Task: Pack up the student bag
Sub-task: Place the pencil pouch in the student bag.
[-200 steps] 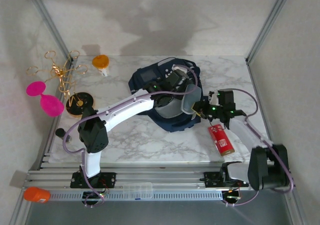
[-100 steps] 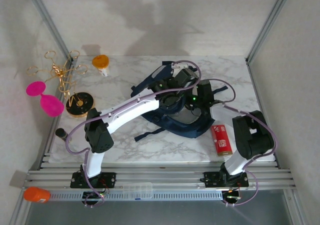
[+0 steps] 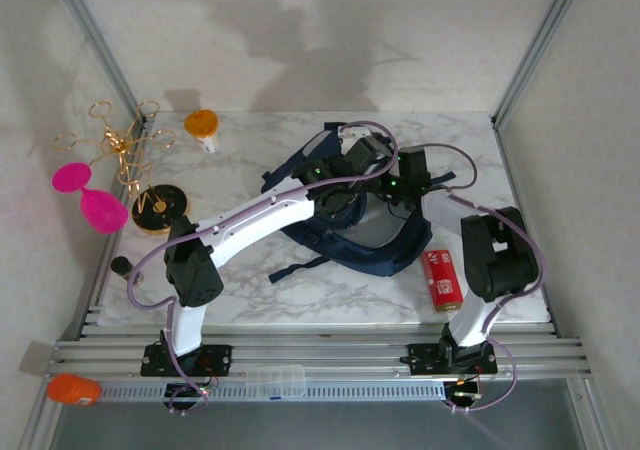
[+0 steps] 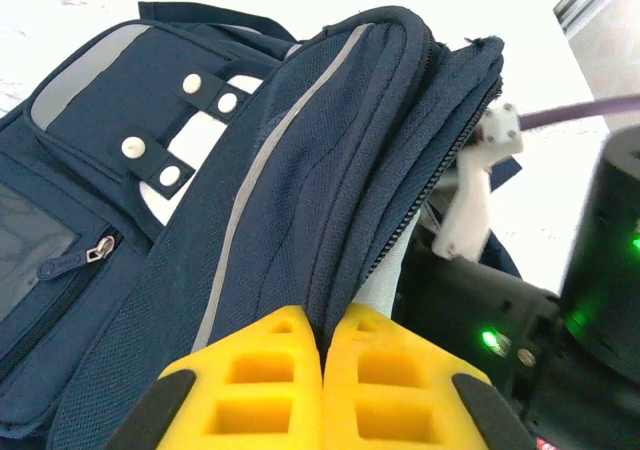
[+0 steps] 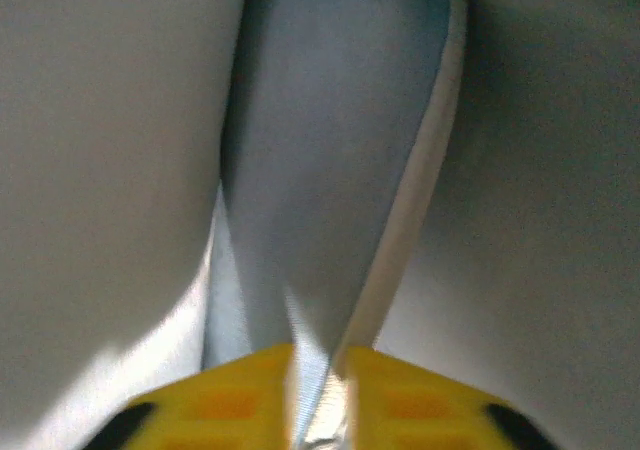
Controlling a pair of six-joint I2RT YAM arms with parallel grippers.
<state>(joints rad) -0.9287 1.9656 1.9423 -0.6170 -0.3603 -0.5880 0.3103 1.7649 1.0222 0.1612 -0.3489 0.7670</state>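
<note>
Starting at the near rail, an orange capped item (image 3: pixel 72 388) lies at the left end, and a clear plastic case (image 3: pixel 275 378) sits between the two arm bases. On the marble desk (image 3: pixel 340 295) just beyond, a red box (image 3: pixel 442 278) lies flat near the right arm's base, just beside the student bag (image 3: pixel 385 255).

The student bag lies in the middle of the desk. It is navy, its mouth gapes upward, and a dark strap (image 3: pixel 297 269) trails toward the near left. Both arms reach in over it.

The left fingers (image 4: pixel 310 345) are pressed together on the upper lip of the bag, with a fold of navy fabric beside the zip pinched between the yellow pads. In the left wrist view, the front pocket with its white buckle patch (image 4: pixel 200 155) falls away to the left. The right fingers (image 5: pixel 290 370) are inside the bag's mouth and nearly closed, with a pale edge of grey lining running down into the narrow gap between them.

Farther left, a black and gold disc (image 3: pixel 158 208) rests near the desk's left edge. Two pink paddle shapes (image 3: pixel 85 195) and a gold wire stand (image 3: pixel 115 145) are to its left. At the far edge stands an orange bottle (image 3: pixel 201 123).
</note>
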